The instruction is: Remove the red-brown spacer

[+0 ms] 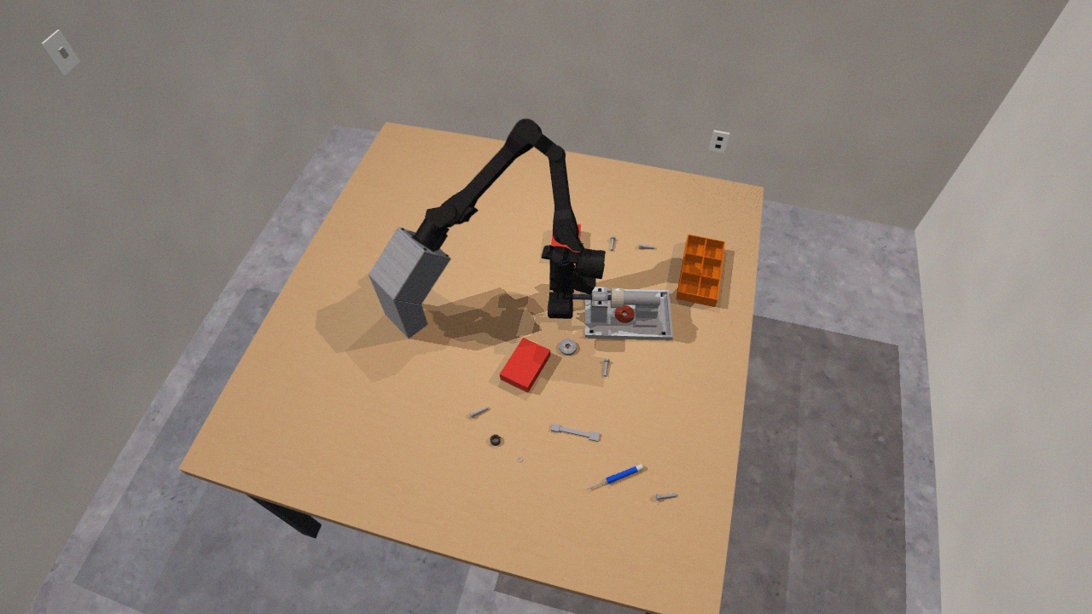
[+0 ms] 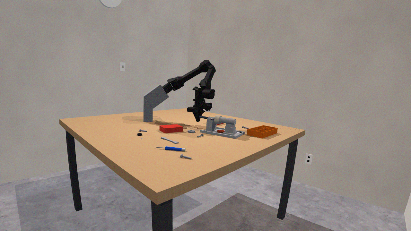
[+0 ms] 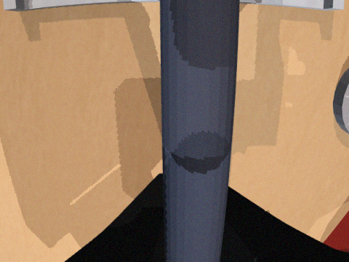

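wood table (image 1: pixel 427 489) (image 2: pixel 161 178) | red block (image 1: pixel 524 365) (image 2: pixel 170 128) | orange bin (image 1: pixel 679 298) (image 2: pixel 260 133) | blue screwdriver (image 1: pixel 622 475) (image 2: pixel 173 148)

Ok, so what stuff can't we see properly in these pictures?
- Round wall disc: exterior view, cut off by the top edge.
- Red block behind the arm: top view, mostly hidden by the arm.
- Shaft's far end: wrist view, cut off by the top edge.
- Tiny washer-like bit: top view, too small.
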`<state>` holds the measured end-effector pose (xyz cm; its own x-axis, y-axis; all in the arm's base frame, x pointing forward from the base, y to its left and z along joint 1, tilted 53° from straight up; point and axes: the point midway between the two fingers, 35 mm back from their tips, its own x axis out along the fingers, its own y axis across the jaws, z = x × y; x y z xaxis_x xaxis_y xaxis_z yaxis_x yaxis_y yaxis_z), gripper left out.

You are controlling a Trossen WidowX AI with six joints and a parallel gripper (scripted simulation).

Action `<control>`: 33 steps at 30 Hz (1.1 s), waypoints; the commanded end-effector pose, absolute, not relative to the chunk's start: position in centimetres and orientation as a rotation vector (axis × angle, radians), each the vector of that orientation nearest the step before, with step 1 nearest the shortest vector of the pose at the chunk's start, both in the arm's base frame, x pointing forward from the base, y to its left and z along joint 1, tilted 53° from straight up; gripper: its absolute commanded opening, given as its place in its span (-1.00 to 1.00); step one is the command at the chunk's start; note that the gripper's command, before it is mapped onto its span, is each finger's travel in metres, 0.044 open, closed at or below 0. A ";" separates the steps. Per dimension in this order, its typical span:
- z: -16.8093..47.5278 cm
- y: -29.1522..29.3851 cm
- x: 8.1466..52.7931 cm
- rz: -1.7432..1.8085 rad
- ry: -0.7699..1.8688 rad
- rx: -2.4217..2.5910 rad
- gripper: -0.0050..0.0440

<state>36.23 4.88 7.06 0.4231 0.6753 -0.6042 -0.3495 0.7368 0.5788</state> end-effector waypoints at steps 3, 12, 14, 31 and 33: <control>7.4 4.8 36.7 0.661 0.925 0.394 -0.80; 7.5 4.8 36.9 0.661 0.925 0.394 -0.80; 7.6 4.8 37.0 0.661 0.925 0.394 -0.80; 7.9 4.8 37.5 0.661 0.925 0.394 -0.80; 8.0 4.8 37.5 0.661 0.925 0.394 -0.80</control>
